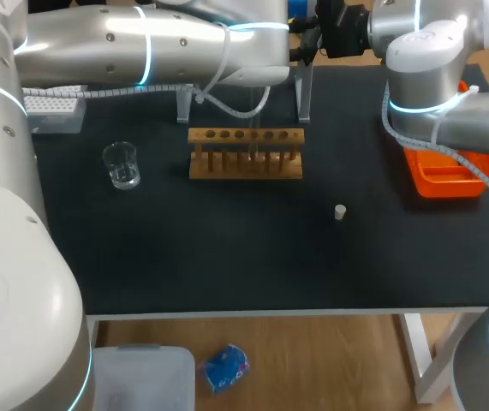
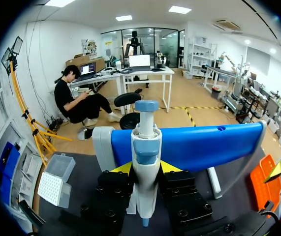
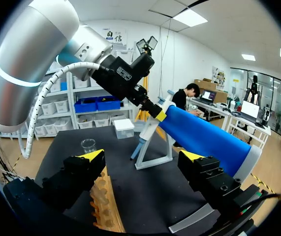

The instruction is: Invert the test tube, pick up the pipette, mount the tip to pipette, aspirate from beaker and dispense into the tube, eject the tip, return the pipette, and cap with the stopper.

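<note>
Since the left end effector's point(image 2: 146, 169) 2 yellow-tipped fingers sit against opposite sides of the pipette's point(image 2: 145, 142) white body, just below its blue collar, it appears clamped on the pipette. The step in hand looks to be returning it to its stand. The pipette hangs upright against the stand's blue bar point(image 2: 204, 145) at the far edge of the surface point(image 1: 227, 248).

To do this well, the grip should hold firm on the body and keep off the plunger on top. I would seat the pipette on the bar, open the fingers, and only then draw the hand back. Pulling away early could tip the stand or twist the pipette in the fingers. Keeping the shaft vertical will help it hang on the stand.

The left arm comes in from the left and stretches across the far side of the surface beyond the rack, its wrist facing the stand. The right arm is folded at the far right above the orange tray point(image 1: 446, 178). Its end effector point(image 3: 144, 157) is spread wide with nothing between the fingers. It looks toward the stand from the side. The stopper point(image 1: 340, 212) stands alone on the surface, well apart from both arms.
</note>
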### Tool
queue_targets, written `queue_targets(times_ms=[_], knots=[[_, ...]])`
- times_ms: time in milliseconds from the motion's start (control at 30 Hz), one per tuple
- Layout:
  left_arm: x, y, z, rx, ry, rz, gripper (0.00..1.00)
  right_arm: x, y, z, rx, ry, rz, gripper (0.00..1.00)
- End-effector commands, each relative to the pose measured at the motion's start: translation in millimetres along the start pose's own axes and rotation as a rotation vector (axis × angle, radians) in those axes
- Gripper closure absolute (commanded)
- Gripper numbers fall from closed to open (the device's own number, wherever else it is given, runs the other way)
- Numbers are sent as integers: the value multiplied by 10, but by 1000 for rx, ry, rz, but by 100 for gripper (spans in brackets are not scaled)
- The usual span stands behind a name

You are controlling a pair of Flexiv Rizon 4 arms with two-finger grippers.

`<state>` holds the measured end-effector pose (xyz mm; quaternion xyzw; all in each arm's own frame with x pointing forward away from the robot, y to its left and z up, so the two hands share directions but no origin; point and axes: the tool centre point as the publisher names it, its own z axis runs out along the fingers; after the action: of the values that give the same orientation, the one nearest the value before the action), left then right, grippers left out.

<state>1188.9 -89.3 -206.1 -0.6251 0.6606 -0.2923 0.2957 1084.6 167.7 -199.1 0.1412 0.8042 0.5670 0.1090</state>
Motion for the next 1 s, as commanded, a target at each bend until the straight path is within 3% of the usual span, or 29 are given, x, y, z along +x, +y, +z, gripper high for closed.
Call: queue_targets(times_ms=[33,700,733,800,833,900,967,1000], knots=[[0,-15,61,-13,2,1,100,-1,-2,3,0,0,0,0],[0,55,89,-34,2,-21,98,-1,-2,3,0,0,0,0],[-1,54,86,-34,2,-22,88,-1,-2,3,0,0,0,0],[-3,55,76,-33,1,-23,58,-1,-2,3,0,0,0,0],[-4,57,70,-33,0,-23,53,-1,-2,3,0,0,0,0],[-9,63,55,-32,-1,-25,51,-1,-2,3,0,0,0,0],[-8,74,43,-32,0,-29,13,-1,-2,3,0,0,0,0],[-6,79,35,-31,1,-30,7,-1,-2,3,0,0,0,0]])
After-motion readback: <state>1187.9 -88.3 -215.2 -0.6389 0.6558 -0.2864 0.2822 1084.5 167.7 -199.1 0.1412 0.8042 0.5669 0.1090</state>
